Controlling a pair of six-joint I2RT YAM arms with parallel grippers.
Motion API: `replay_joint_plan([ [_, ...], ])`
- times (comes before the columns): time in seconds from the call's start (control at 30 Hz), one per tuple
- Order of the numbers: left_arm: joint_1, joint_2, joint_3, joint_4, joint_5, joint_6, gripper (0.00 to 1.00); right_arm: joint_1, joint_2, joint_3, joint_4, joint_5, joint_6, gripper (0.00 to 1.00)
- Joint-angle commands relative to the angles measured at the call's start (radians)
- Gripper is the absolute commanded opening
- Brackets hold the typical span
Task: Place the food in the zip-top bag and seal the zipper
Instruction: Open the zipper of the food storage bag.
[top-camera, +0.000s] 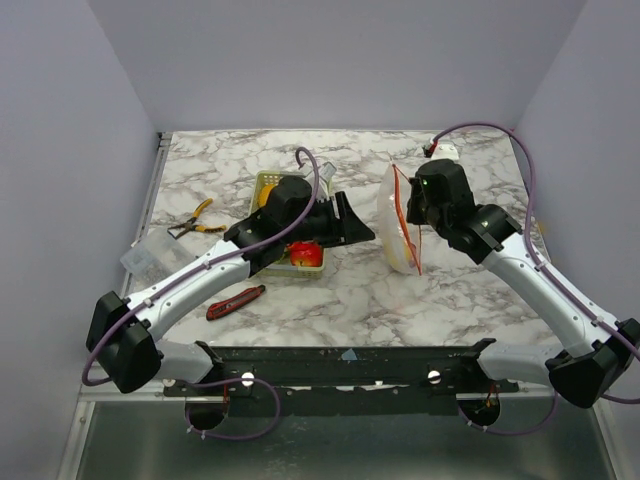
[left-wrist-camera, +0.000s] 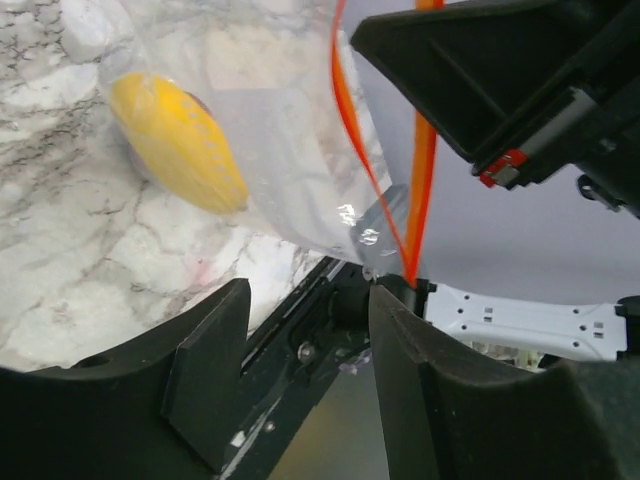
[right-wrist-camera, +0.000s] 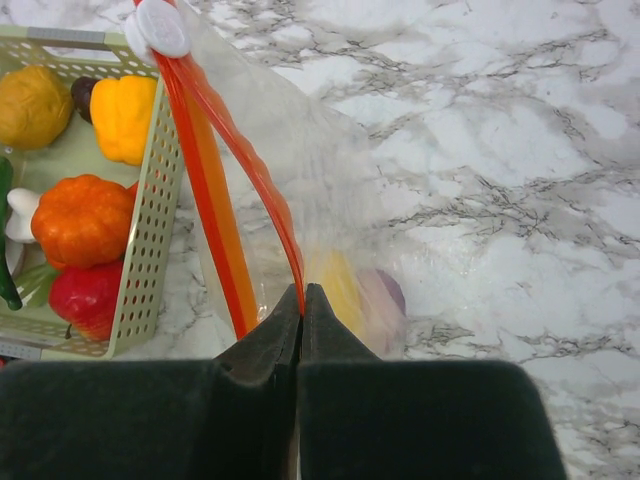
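right gripper (right-wrist-camera: 302, 296) is clamped tight on the middle of one side of the zipper (right-wrist-camera: 215, 200), no gap between the jaws. zip-top bag (top-camera: 395, 235) hangs from that pinch, right of centre on the marble table (top-camera: 450, 300); can't tell if its bottom touches the surface

the two zipper tracks are apart at the pinch and meet again at the white slider (right-wrist-camera: 163, 27) at the far end, so the mouth is gaping, not sealed

in the bag: one yellow food piece (left-wrist-camera: 180, 140) low against the film, and something purple (right-wrist-camera: 388, 295) beside it, blurred through the plastic

left gripper (left-wrist-camera: 310, 300) has its jaws partly open, nothing between them. it sits just beside the bag mouth, not touching the plastic, over the right edge of the green mesh basket (right-wrist-camera: 150, 230)

still in the basket: yellow pepper (right-wrist-camera: 125, 115), orange pumpkin (right-wrist-camera: 85, 215), a red piece (right-wrist-camera: 85, 295), a dull yellow round one (right-wrist-camera: 35, 105), plus green and white bits cut off at the frame edge. basket sits just left of the bag

utility knife (top-camera: 236, 302) lies in front of the basket, yellow-handled pliers (top-camera: 195, 220) and a clear plastic box (top-camera: 148, 255) off to the left
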Motion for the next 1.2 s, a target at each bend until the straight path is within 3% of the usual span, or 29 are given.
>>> replay_joint_plan([
  [0.0, -0.065, -0.034, 0.003, 0.012, -0.183, -0.105, 0.52, 0.001, -0.005, 0.014, -0.001, 0.046, 0.025, 0.0],
  [0.2, -0.097, 0.053, 0.082, 0.03, -0.155, -0.096, 0.52, 0.001, -0.005, 0.009, -0.001, 0.022, 0.039, 0.0],
  [0.57, -0.13, 0.198, 0.2, 0.081, -0.102, -0.111, 0.29, 0.001, -0.018, -0.006, 0.01, -0.003, 0.049, 0.0],
  [0.87, -0.147, 0.271, 0.229, 0.111, -0.093, -0.142, 0.28, 0.001, -0.012, 0.004, 0.009, -0.02, 0.047, 0.0],
  [1.1, -0.152, 0.31, 0.268, 0.092, -0.152, -0.1, 0.29, 0.001, -0.006, -0.015, 0.023, -0.033, 0.056, 0.0],
  [1.13, -0.155, 0.314, 0.289, 0.054, -0.19, -0.068, 0.27, 0.001, -0.006, -0.022, 0.024, -0.028, 0.062, 0.0],
  [1.17, -0.155, 0.319, 0.319, -0.01, -0.23, -0.026, 0.19, 0.0, -0.009, -0.029, 0.024, -0.018, 0.07, 0.01],
])
